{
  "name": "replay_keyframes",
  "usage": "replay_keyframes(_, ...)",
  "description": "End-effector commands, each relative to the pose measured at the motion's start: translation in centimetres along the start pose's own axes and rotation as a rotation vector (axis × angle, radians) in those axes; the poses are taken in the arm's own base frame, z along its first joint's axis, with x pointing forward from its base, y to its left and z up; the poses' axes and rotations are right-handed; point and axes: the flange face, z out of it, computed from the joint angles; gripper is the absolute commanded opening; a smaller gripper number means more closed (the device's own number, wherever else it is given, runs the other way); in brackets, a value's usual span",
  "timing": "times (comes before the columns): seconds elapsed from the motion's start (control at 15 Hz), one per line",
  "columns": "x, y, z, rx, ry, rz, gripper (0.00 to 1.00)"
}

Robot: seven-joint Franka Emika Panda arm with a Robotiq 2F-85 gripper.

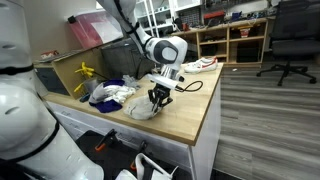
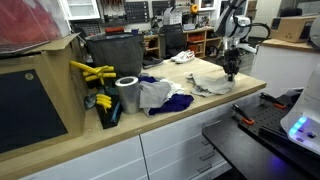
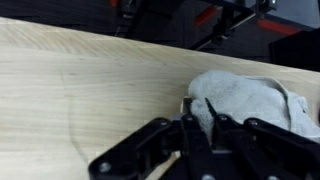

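A pale grey-white cloth (image 3: pixel 252 100) lies crumpled on the wooden tabletop (image 3: pixel 80 90). It also shows as a crumpled heap in both exterior views (image 1: pixel 143 110) (image 2: pixel 210 82). My gripper (image 3: pixel 200 103) points down at the cloth's edge, its two black fingers drawn close together with a fold of the fabric pinched between them. In both exterior views the gripper (image 1: pixel 157 98) (image 2: pixel 231 72) stands upright over the cloth near the table's end, fingertips touching the fabric.
A pile of white and blue cloths (image 2: pixel 160 96) lies mid-table beside a metal can (image 2: pixel 127 93). Yellow tools (image 2: pixel 90 72) and a dark bin (image 2: pixel 115 50) stand behind. The table's edge (image 1: pixel 200 125) is close to the gripper. An office chair (image 1: pixel 290 40) stands on the floor.
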Motion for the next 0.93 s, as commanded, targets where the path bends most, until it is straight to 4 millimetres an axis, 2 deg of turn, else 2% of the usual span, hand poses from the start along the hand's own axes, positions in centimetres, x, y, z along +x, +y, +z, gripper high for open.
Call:
replay_keyframes(0.0,0.5,0.1,-3.7,0.052,0.039,0.038,0.03)
replay_keyframes(0.27,0.9,0.6,-7.3,0.062,0.089,0.072,0.03)
replay_keyframes(0.87,0.6,4.5,-13.0,-0.001,0.183,0.119,0.03)
